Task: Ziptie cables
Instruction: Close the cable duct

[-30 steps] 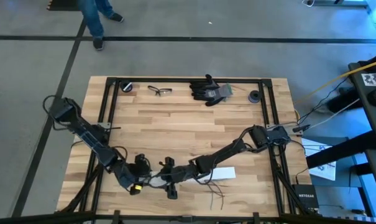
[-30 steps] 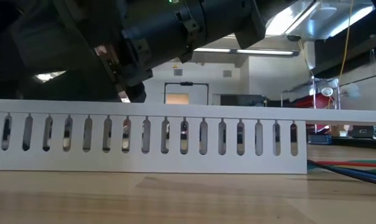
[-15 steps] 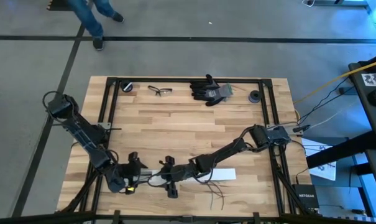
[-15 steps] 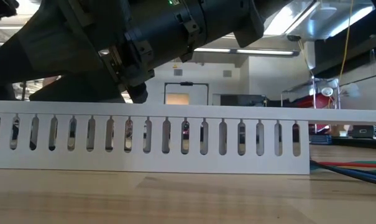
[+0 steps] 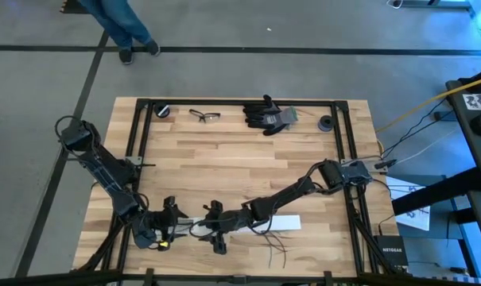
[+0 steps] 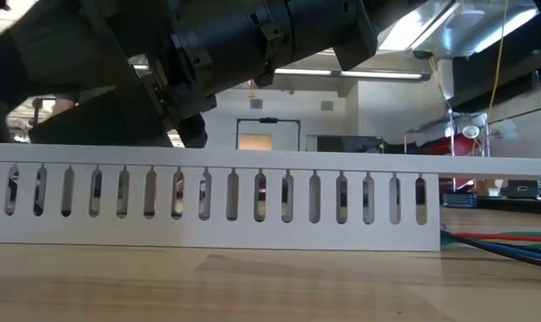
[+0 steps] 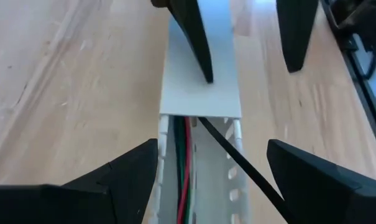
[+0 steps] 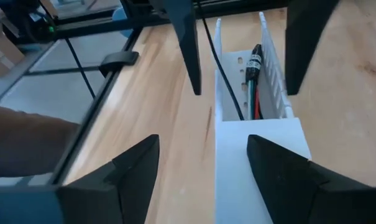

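One slotted white duct (image 5: 248,225); one pair of safety glasses (image 5: 203,115); one pair of black gloves (image 5: 269,114); two arms.

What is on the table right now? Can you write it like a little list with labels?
Table: wooden top in a black frame
White slotted channel: at the near edge, partly covered by a flat lid
Cables: red, green and black, lying inside the channel
Left gripper: at one end of the channel, jaws open
Right gripper: at the channel facing it, jaws open
Far edge: black gloves, glasses
Person: walking past the table
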`<action>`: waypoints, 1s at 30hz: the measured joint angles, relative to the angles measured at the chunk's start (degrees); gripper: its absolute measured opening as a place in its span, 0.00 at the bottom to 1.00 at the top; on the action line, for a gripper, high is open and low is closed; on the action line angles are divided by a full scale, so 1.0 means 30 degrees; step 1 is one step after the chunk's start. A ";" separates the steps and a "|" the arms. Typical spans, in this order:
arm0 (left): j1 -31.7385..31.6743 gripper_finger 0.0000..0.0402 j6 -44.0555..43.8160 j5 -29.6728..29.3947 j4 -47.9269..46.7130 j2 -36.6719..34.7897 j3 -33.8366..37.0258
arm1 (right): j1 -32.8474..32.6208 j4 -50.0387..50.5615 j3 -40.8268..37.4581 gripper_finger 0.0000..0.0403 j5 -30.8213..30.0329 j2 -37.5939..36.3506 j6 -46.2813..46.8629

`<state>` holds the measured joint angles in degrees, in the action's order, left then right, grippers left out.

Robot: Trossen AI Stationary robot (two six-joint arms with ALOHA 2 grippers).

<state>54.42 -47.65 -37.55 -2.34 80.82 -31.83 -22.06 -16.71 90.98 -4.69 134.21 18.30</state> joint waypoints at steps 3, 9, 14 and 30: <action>0.0191 0.71 0.0023 0.0025 -0.0034 0.0000 0.0000 | -0.0006 -0.0092 0.0000 0.58 -0.0003 -0.0003 0.0267; 0.0546 0.71 0.0017 0.0023 -0.0179 -0.0258 0.0000 | -0.0237 -0.0051 0.0000 0.58 -0.0580 -0.0045 -0.0550; 0.0795 0.71 0.0012 0.0016 -0.0100 -0.0459 0.0000 | -0.0264 0.0247 0.0009 0.64 -0.0762 -0.0518 -0.0749; -0.0317 0.71 0.1435 0.2384 -0.0435 -0.0787 -0.0756 | -0.0265 0.5736 0.0036 0.61 -0.0248 -0.3412 -0.1734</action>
<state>53.47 -43.34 -30.40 -3.65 78.46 -34.10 -22.86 0.50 91.09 -5.43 123.97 13.10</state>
